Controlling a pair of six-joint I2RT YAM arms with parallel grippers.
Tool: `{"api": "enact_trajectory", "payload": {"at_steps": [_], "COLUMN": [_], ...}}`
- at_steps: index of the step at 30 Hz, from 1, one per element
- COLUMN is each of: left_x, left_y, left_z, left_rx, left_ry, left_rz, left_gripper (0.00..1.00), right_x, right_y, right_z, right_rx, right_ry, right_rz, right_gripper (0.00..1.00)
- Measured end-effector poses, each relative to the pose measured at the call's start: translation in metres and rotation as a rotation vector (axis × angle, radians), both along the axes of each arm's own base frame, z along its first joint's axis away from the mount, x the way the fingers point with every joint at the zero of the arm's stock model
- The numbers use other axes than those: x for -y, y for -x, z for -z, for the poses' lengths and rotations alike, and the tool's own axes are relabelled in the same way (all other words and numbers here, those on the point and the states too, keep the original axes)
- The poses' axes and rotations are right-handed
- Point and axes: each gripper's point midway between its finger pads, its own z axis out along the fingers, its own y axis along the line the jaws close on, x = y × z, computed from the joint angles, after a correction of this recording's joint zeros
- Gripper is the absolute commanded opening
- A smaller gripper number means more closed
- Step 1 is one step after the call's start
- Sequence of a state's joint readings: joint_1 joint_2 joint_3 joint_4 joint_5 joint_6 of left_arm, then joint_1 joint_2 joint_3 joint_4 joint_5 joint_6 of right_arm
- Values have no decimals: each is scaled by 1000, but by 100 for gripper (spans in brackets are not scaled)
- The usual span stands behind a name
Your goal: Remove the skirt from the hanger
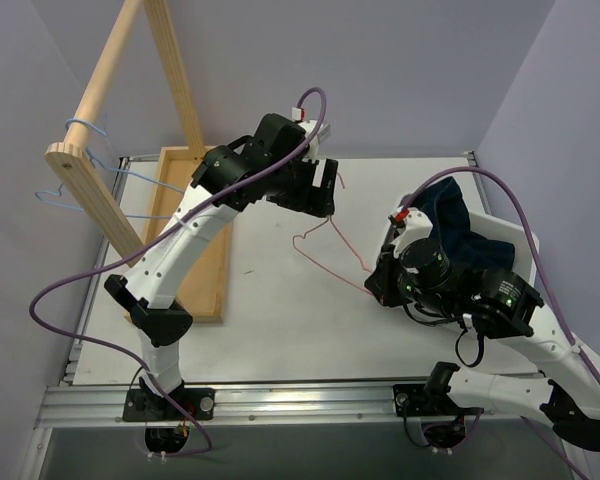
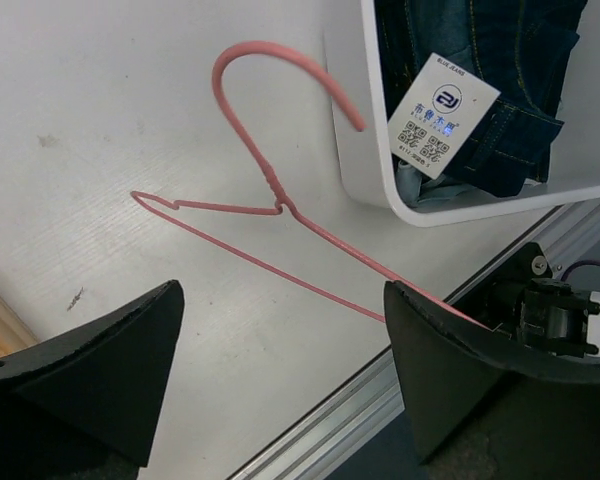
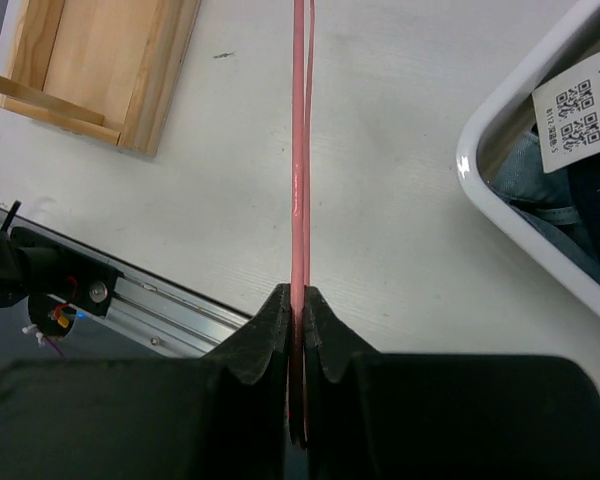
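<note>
A pink wire hanger [image 1: 325, 245] is bare; its hook [image 2: 280, 60] and arms [image 2: 240, 215] show in the left wrist view. My right gripper [image 3: 298, 297] is shut on one end of the hanger [image 3: 299, 150], seen edge-on. The dark denim skirt [image 1: 458, 222] with a white tag [image 2: 443, 115] lies in the white tray [image 1: 520, 240] at the right; it also shows in the right wrist view [image 3: 590, 190]. My left gripper [image 2: 285, 330] is open and empty above the table, over the hanger's hook end [image 1: 325, 205].
A wooden rack with a slanted rail [image 1: 105, 75] and a base tray [image 1: 195, 235] stands at the left; a blue wire hanger hangs on it. The table's aluminium front rail [image 1: 300, 400] runs along the near edge.
</note>
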State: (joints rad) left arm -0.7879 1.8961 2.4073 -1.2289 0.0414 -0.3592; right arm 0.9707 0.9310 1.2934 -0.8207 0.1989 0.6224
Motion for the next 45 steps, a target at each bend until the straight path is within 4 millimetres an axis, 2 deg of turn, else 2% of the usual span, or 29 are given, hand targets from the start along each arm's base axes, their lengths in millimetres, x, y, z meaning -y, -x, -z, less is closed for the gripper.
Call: {"api": "enact_trajectory", "payload": {"at_steps": [3,7,9,12,17,22,26,32,38,41,45], "left_x": [-7,-15,-17,-18,-9,-6,-17,-27,-20,-16,-6], "left_y": [5,15,27,58,125,184,218,247,280,296,315], "left_z": [-15,-35,-42,-46,-46,-25,7,51,96,109,112], "left_rx": [38,86,101,104,87,19,-61,-171,-279,-313,-332], "left_ry": [13,33,46,67,153,225,257,291,292,285,301], "left_rz": [-8,-17,-2,49,199,315,345,338,363,389,435], "left_gripper": [97,97,97,95,90,81,81,81,81,81,81], "right_x": [1,4,6,8,5,-16,-42,-69,-98,-120,-150], "right_y": [-1,-3,-5,-9,-24,-51,-76,-100,-122,-135,-151], "right_z": [-1,-2,-3,-8,-39,-74,-83,-94,-118,-125,-124], "right_rx": [4,14,23,47,128,235,315,440,563,610,655], "right_ry": [-6,-6,-3,3,3,33,96,158,173,188,214], "right_rz": [14,34,48,67,79,61,3,-77,-133,-175,-240], "right_gripper": [0,0,0,0,0,0,0,0,0,0,0]}}
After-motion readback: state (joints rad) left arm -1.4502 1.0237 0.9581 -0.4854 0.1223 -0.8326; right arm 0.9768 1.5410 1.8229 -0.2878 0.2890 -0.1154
